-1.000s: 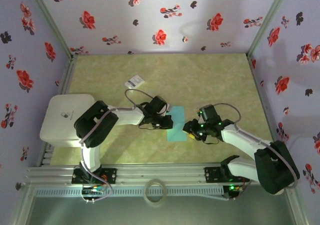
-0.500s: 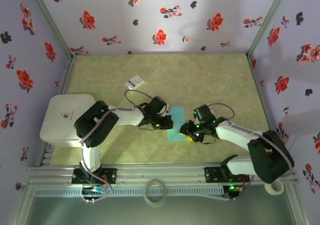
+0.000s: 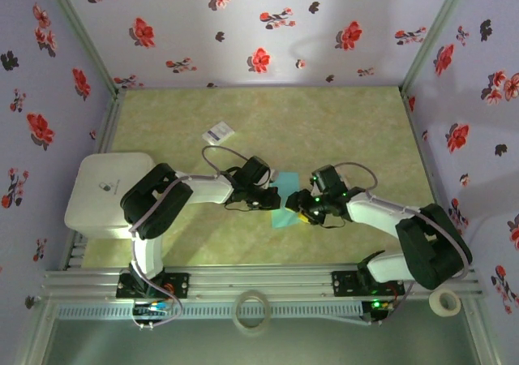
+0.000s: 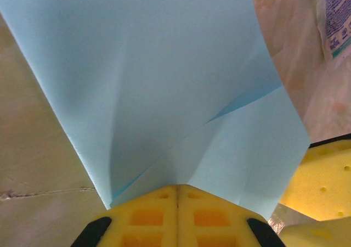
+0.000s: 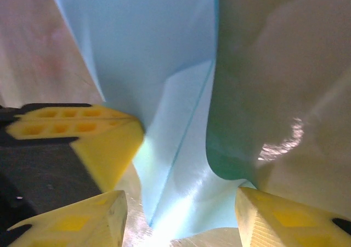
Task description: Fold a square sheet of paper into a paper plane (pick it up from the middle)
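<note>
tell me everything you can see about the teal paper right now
The teal paper is thin, plain and matte, partly folded, with diagonal creases and overlapping flaps, one edge curled. It sits in the middle of the table between both grippers. The left gripper is shut on its edge; the right gripper stands open around it.

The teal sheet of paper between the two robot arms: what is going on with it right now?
Two robot arms are working on a thin teal square sheet of paper near the middle of the yellow-green table. The left gripper is shut on one edge of the sheet, and the paper curves away from it. The right gripper is open and straddles the paper's other end. The sheet shows creases, but it is not a plane yet.
</note>
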